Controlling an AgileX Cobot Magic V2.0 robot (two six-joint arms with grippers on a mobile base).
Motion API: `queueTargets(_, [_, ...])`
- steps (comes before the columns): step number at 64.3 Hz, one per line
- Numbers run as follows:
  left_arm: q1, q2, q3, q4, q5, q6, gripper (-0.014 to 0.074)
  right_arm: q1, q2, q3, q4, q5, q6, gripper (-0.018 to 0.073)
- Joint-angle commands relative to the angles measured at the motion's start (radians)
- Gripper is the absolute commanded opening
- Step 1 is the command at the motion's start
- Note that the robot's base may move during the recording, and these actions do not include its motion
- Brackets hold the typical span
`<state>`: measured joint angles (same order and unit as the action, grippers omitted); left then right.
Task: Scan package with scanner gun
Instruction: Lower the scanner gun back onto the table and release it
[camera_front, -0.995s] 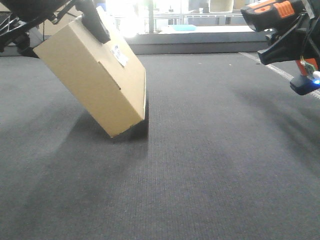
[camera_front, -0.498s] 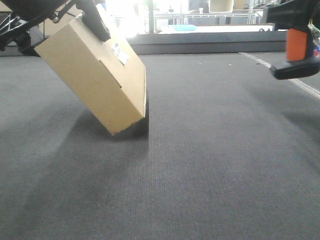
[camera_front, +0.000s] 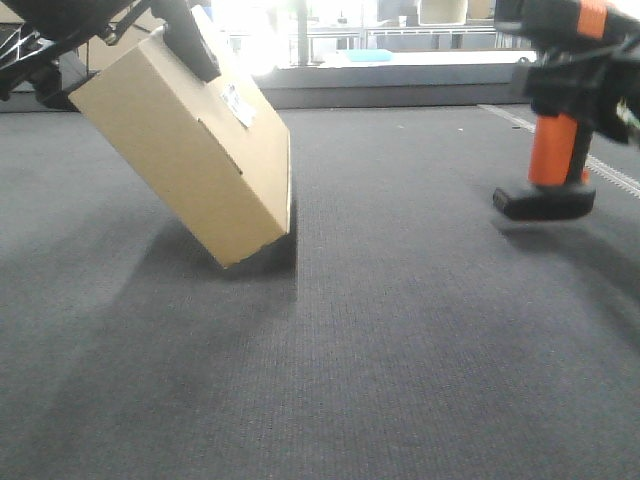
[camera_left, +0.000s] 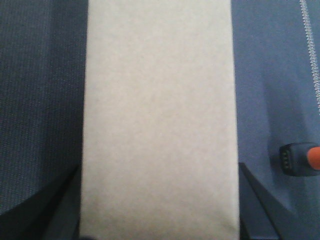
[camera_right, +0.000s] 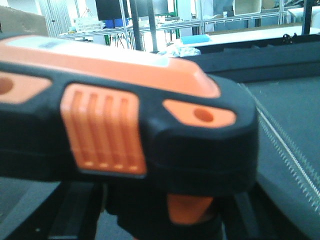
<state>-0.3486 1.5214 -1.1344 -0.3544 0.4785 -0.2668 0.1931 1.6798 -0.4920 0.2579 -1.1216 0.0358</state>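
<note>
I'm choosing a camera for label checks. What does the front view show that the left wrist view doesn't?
Front only: the white label on the package, its tilt, and the scanner held upright. Left wrist only: the package's plain face filling the frame, with dark fingers at either side. Both: the package, the scanner's black base and grey carpet.

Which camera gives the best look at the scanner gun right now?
Exterior front-facing: the scanner gun shows head, orange handle and base. Right wrist shows only its head close up; left wrist only its base end beside the package.
</note>
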Motion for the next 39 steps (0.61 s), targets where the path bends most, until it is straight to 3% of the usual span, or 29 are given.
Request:
queueTargets(1, [-0.006, -0.003, -0.004, 0.000, -0.027, -0.007, -0.0055, -0.003, 0.038, -0.002, -0.052, -0.099, 0.037, 0.0196])
queueTargets(39, [-0.006, -0.003, -0.004, 0.000, -0.027, -0.007, -0.0057, -0.003, 0.071, -0.008, -0.055, -0.099, 0.044, 0.0196])
